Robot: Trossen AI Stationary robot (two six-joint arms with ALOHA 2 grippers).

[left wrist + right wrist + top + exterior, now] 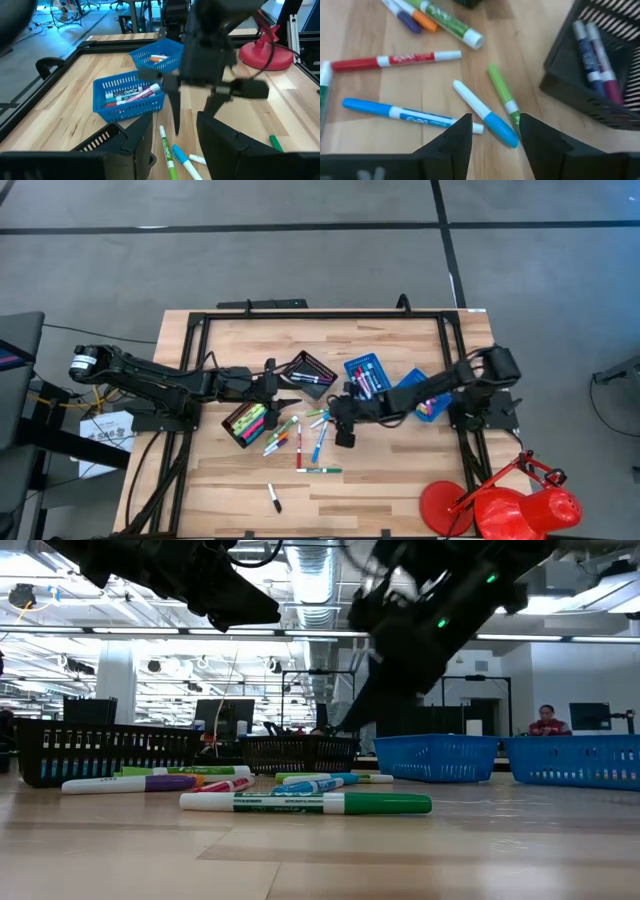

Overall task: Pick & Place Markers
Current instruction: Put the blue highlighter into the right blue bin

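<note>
Several markers (300,435) in red, blue, green and orange lie flat and scattered on the wooden table (400,480) near its middle. My right gripper (337,410) hovers open just above them, slanting down. Below its fingers (492,135) lie a white-and-blue marker (485,116), a green one (501,91), a blue one (410,116) and a red one (395,60). My left gripper (288,386) waits open above the table, left of the pile, with nothing between its fingers (172,145). More markers lie in the trays.
Two black mesh trays (248,423) (308,370) and two blue ones (365,375) (428,395) hold markers around the pile. One dark marker (273,498) lies alone near the front edge. A red lamp (505,505) stands at the front right corner.
</note>
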